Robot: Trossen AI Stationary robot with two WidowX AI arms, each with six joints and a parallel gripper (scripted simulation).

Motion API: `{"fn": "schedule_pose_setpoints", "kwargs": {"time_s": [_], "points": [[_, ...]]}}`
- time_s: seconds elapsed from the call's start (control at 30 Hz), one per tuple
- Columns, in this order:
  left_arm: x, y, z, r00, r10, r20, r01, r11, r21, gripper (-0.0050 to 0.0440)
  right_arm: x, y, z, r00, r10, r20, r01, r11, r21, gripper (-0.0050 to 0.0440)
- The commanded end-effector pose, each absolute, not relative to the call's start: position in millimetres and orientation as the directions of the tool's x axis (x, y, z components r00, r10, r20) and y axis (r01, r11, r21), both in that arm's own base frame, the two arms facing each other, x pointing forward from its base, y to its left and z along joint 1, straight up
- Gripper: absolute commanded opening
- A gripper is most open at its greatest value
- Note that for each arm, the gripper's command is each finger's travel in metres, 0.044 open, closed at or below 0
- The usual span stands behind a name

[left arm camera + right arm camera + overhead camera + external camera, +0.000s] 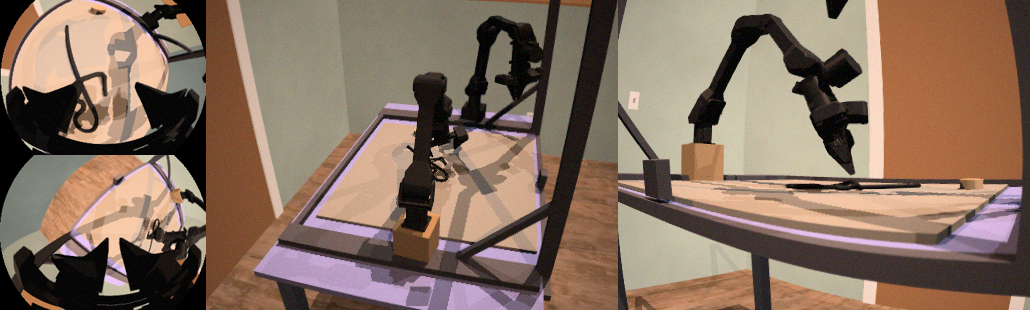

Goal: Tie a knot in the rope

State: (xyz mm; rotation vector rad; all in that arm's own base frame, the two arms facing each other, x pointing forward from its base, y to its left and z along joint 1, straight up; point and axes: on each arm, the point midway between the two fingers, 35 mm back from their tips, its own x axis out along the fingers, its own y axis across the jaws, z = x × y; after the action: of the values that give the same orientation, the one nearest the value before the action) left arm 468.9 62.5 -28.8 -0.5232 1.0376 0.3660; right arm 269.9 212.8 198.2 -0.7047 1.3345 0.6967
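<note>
The black rope [853, 186] lies flat on the tan table top, bent into a loose loop with crossing strands [85, 94]; it also shows behind the near arm in the top view [437, 169]. My left gripper [847, 162] hangs a little above the rope's middle, tilted down. Its fingers are wide open [106, 100] with nothing between them, and the rope lies on the table below them. My right gripper [516, 90] is raised high at the back of the cell, far from the rope. Its fingers stand nearly together with nothing between them.
A small tan disc [971, 183] sits near the board's edge. A dark block [657, 179] stands on the frame rail. Dark frame posts and diagonal braces [576, 130] rise along one side. The left arm stands on a wooden block [417, 235].
</note>
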Motion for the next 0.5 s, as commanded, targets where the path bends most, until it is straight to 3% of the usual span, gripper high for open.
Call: {"fn": "schedule_pose_setpoints", "kwargs": {"time_s": [0.0, 0.47], "points": [[481, 64, 12, 0.522, 0.053, -0.851, -0.509, 0.820, -0.261, 0.0440, 270, 213, 205, 0.120, 0.062, -0.991, -0.787, 0.615, -0.057, 0.0085], [480, 64, 41, 0.523, 0.053, -0.851, -0.509, 0.820, -0.261, 0.0440, 270, 213, 205, 0.120, 0.062, -0.991, -0.787, 0.615, -0.057, 0.0085]]}}
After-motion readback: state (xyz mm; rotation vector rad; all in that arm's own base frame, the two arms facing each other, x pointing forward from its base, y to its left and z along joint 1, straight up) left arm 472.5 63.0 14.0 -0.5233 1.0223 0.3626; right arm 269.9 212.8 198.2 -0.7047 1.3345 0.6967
